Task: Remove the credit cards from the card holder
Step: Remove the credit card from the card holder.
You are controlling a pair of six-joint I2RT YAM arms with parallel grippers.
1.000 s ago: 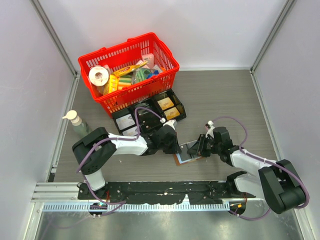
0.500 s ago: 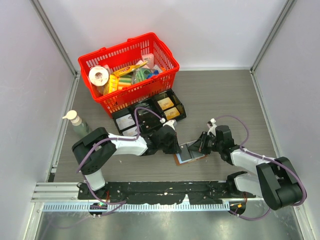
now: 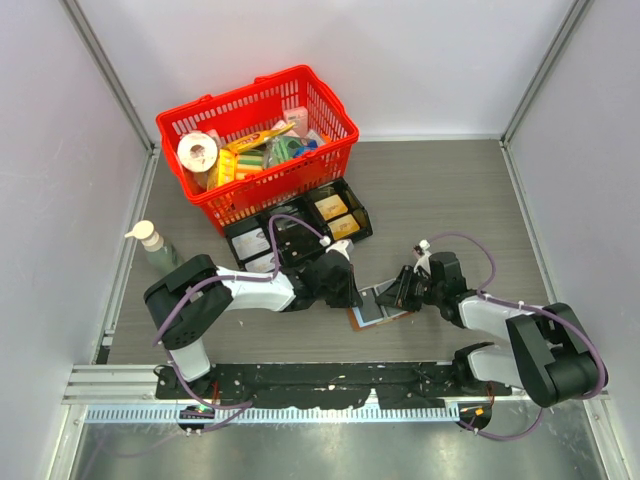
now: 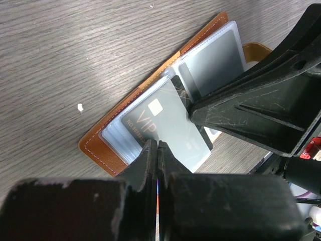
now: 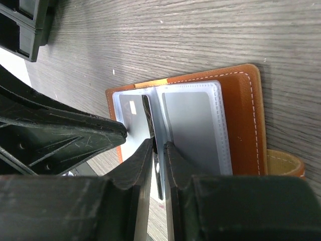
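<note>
With the card holder (image 5: 241,125) open flat on the counter (image 5: 210,30), my left fingers (image 4: 143,163) together at its page and my right fingers (image 5: 131,173) narrowly apart astride the edge of a card (image 4: 165,125), grip unconfirmed, a weak pinch could slip off or drag the holder along.

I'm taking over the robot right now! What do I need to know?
Left hand: shut, tip at the grey VIP card.
Right hand: fingers narrowly apart around a thin dark edge at the fold; I can't tell whether it is gripped.
Card holder: lies open on the table, between both hands.
Done: holder is open.
Left: no card is clear of it yet. The VIP card and a second grey card must come out.
</note>
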